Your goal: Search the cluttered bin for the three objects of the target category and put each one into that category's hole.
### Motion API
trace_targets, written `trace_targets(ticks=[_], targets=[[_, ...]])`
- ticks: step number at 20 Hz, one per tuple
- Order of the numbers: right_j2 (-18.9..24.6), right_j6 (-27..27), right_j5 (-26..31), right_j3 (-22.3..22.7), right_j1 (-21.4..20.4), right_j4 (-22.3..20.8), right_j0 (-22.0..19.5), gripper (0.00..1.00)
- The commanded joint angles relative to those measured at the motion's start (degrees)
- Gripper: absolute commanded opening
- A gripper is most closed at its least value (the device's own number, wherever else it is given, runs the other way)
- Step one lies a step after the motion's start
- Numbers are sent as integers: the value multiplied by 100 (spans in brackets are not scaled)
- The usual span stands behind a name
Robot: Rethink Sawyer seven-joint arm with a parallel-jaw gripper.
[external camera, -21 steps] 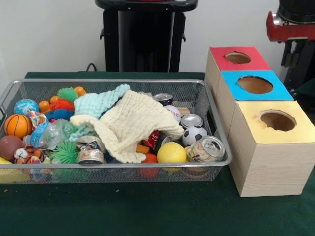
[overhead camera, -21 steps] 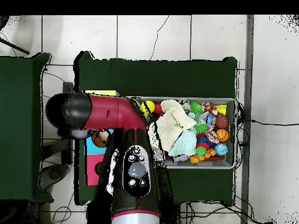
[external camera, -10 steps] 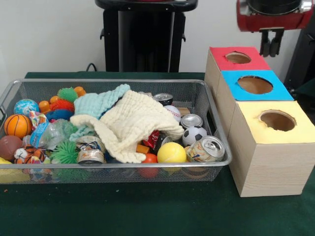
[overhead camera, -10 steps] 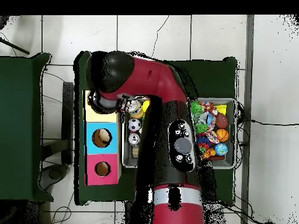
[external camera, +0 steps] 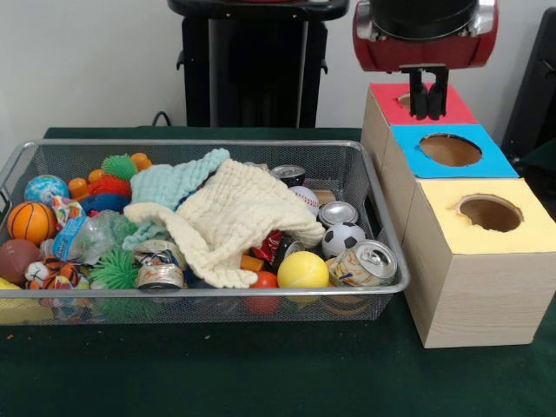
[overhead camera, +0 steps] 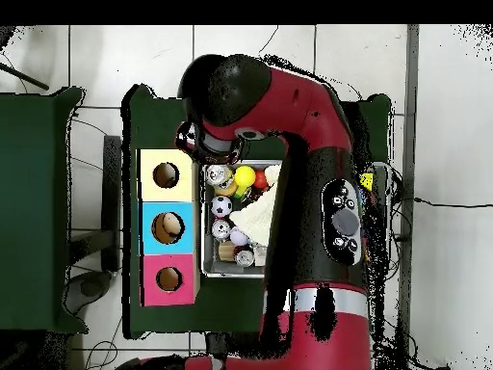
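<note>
Green cloth covers the bench (external camera: 261,373), with a pale wall behind. Near the yellow-topped box hangs the pincer (external camera: 430,102), its two dark fingers (external camera: 419,97) close together and nearly parallel with nothing between them; whether they are fully clenched cannot be told. Beside the pincer sit the yellow-topped box and then, farther back, the blue-topped box, each with a round hole. Off to the pincer's side stands the wire bin (external camera: 208,300), holding a cream cloth (external camera: 234,217), a teal cloth (external camera: 174,181), a yellow ball (external camera: 302,270), a soccer ball (external camera: 343,238), a dented can (external camera: 365,263) and a basketball (external camera: 30,221). In the overhead view the red arm (overhead camera: 318,193) spans the bin.
</note>
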Motion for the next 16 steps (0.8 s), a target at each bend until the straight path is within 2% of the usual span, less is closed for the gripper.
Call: trace_targets(ticks=[1,5,13,16], targets=[[551,-716,65,410,-246,-266,-24,0],[487,-670,-475,1360,-819,-73,-15,0],[566,-768,-2085,3277,-1565,251,-194,0],[631,-778,-2388,3820,-1854,480,-331,0]])
